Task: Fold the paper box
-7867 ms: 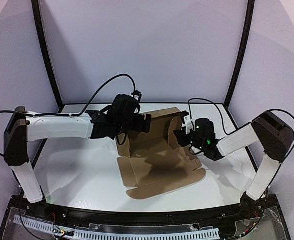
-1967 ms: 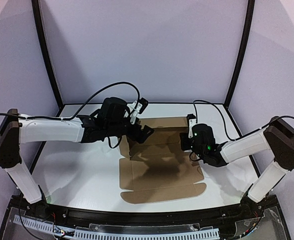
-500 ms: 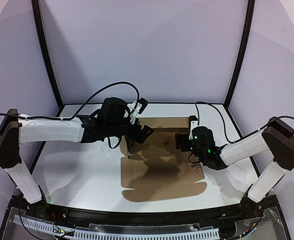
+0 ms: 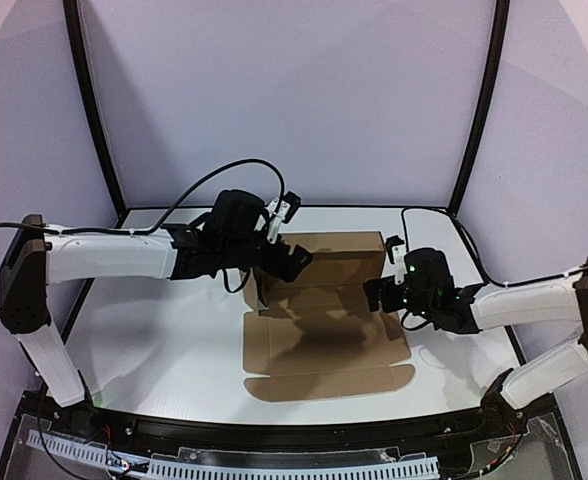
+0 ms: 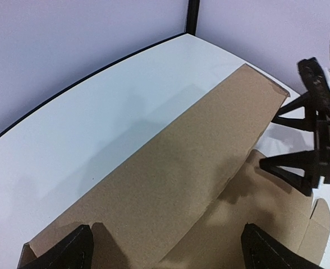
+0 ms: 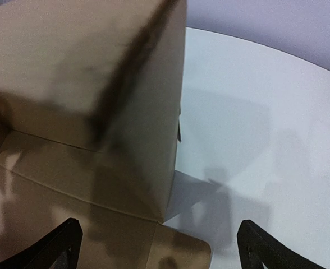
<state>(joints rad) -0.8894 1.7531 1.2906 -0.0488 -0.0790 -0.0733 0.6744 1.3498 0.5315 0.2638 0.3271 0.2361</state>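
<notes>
The paper box (image 4: 324, 345) is brown cardboard lying in the middle of the white table. Its front panel and flap lie flat, and its back part stands up as a wall (image 4: 339, 245). My left gripper (image 4: 288, 238) hovers open over the wall's left end. The left wrist view shows the cardboard (image 5: 182, 168) spread below its wide-apart fingers (image 5: 168, 255), with nothing clamped. My right gripper (image 4: 382, 272) stands open just off the box's right end. In the right wrist view its fingers (image 6: 160, 249) straddle the box's upright right corner (image 6: 154, 112) without touching it. The left wrist view also shows the right gripper (image 5: 269, 139).
The white table (image 4: 154, 330) ends at a black rim at the back and sides, with lilac walls behind. Black upright posts (image 4: 92, 110) stand at both back corners. Cables loop above each wrist.
My right gripper has opened wide and drawn back to the right, off the box's right end. The back wall now stands squarer. The left arm has shifted slightly right.
</notes>
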